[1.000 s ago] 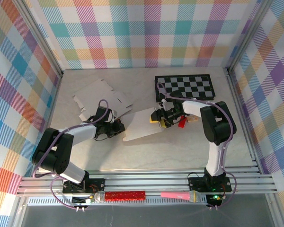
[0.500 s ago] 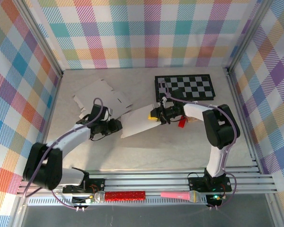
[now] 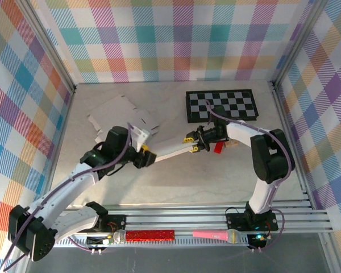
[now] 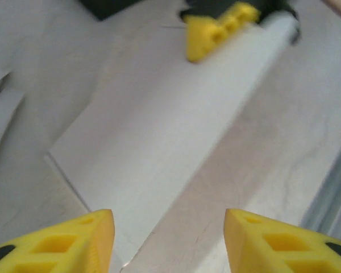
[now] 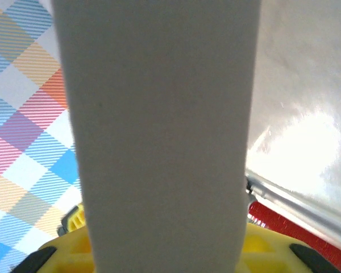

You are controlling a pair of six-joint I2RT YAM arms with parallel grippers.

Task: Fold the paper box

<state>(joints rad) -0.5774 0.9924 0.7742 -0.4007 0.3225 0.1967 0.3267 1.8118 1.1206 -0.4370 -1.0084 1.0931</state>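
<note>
The paper box [image 3: 173,149] is a flat white panel in mid-table, tipped up on its long edge. My right gripper [image 3: 191,145] is shut on its right end; in the right wrist view the panel [image 5: 159,125] rises from between the yellow fingers [image 5: 261,250]. My left gripper [image 3: 146,156] hovers at the panel's left end, open, with nothing between its fingertips. In the left wrist view the panel [image 4: 170,114] stretches away from my left gripper [image 4: 169,227] toward the right gripper's yellow finger [image 4: 216,28].
More flat white cardboard pieces [image 3: 122,114] lie at the back left. A black-and-white checkered board [image 3: 223,104] lies at the back right, and a small red object [image 3: 217,148] sits by the right gripper. Red [image 3: 150,234] and pink [image 3: 216,234] microphones rest on the front rail.
My left gripper has opened, let go of the panel and lifted well up. My right gripper has closed on the panel and turned it from lying flat up onto its edge.
</note>
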